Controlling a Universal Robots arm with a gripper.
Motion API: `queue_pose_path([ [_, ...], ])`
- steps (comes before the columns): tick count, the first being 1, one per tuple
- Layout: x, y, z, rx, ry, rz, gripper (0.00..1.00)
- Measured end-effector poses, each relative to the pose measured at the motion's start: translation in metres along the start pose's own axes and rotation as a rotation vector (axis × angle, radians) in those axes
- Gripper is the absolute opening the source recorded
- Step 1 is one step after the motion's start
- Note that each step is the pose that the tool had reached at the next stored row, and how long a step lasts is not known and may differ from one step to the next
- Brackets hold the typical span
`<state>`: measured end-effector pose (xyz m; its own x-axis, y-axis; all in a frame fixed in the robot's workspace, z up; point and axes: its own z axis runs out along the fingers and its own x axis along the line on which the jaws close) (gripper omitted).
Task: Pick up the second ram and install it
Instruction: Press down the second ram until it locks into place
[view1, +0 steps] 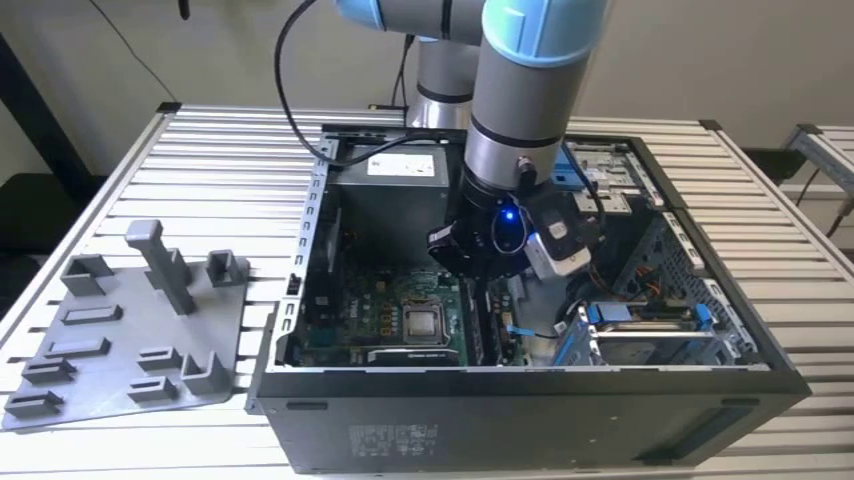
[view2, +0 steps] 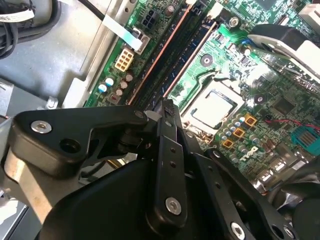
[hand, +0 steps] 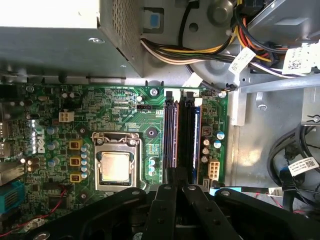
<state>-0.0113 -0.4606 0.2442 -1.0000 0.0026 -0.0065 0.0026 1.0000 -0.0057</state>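
One open computer case (view1: 534, 400) lay on the slatted table (view1: 227, 170), and everything else is placed from it. The grey plastic tray (view1: 120, 340) with upright posts sat just beside the case, on the exterior view's left. The robot arm (view1: 527, 100) reached down into the case from above, its wrist low over the motherboard (view1: 360, 310). Inside the case, the power supply (hand: 55, 35) sat next to the board with its bundle of coloured cables (hand: 200, 50), and the blue drive clips (view1: 641, 318) were at the exterior view's right. The processor socket (hand: 116, 165) was at the board's middle, with the memory slots (hand: 170, 135) just beside it. The gripper (hand: 176, 187) hung right over one end of those slots. Its fingers (view2: 167, 125) were drawn close together on a thin dark edge, the second ram (hand: 187, 137), which stood on edge in a slot, next to an empty one.
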Motion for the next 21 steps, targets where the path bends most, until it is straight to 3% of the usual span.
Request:
queue_pose_path([
  [12,-0.0001,0.0,0.0,-0.0004,0.0001,-0.005,0.11],
  [16,0.0,0.0,0.0,-0.0008,-0.0006,-0.049,0.11],
  [21,0.0001,0.0,0.0001,-0.0013,-0.0011,-0.138,0.11],
])
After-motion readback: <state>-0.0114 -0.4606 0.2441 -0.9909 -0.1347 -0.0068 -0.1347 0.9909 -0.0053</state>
